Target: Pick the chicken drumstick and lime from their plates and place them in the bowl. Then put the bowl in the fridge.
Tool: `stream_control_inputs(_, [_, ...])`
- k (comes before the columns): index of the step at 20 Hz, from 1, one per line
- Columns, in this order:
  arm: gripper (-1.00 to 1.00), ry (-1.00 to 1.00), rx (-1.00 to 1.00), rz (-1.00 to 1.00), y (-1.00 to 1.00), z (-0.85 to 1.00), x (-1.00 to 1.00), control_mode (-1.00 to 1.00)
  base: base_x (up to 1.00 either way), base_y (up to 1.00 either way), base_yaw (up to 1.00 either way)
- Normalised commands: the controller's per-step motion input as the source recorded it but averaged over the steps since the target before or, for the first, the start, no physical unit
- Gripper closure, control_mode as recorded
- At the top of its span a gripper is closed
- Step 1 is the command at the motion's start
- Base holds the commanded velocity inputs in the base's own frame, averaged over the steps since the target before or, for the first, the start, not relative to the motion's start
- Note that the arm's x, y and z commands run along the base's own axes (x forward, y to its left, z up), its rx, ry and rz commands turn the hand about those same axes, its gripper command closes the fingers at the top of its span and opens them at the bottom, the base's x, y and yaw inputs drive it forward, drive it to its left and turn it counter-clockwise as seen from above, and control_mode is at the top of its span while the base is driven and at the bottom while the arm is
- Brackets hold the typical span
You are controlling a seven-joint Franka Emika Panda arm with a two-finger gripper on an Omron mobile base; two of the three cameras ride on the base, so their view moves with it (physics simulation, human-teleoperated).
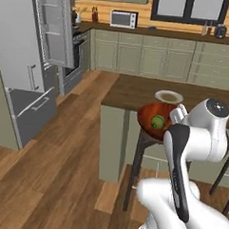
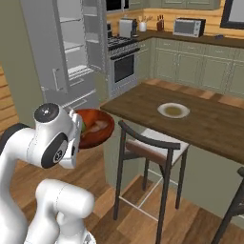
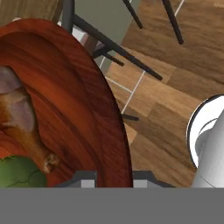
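Two loose things ride in the bowl point(image 3: 83, 100) I carry: the lime point(image 3: 19, 173) low on the left of my hand's view, and the chicken drumstick point(image 3: 19, 116) just above it, touching it. Both could roll out if I let the bowl tip, since I grip it by one edge only; my jaws stand either side of the rim, closed on it, and the whole weight hangs off that one pinch. A quick swing toward the fridge point(image 1: 54, 27), whose door stands open far off to my left, might slide the rim through my gripper point(image 3: 114, 177).

To the right of the bowl, a stool point(image 1: 140, 156) stands close below it, and the counter point(image 1: 132, 91) edge sits just behind; a low or careless turn could knock either.

My arm is folded tight, elbow high, wrist bent forward, holding the bowl out in front of me clear of the counter, above the floor. One plate point(image 1: 168, 96) rests on the counter beyond my hand.
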Motion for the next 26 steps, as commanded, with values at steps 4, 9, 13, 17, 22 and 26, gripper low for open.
stream_control_inputs(4, [1.00,0.00,0.00,0.00,0.00,0.00,0.00,1.00,0.59,1.00,-0.35])
stream_control_inputs(9, [1.00,0.00,0.00,0.00,0.00,0.00,0.00,1.00,0.61,1.00,-0.50])
stream_control_inputs(13, [1.00,0.00,0.00,0.00,0.00,0.00,0.00,1.00,0.48,1.00,-0.49])
stream_control_inputs(17, [1.00,0.00,0.00,0.00,0.00,0.00,0.00,1.00,0.32,1.00,-0.44])
stream_control_inputs(22, [1.00,0.00,0.00,0.00,0.00,0.00,0.00,1.00,0.27,1.00,-0.34])
stream_control_inputs(26, [1.00,0.00,0.00,0.00,0.00,0.00,0.00,1.00,0.34,0.89,0.03])
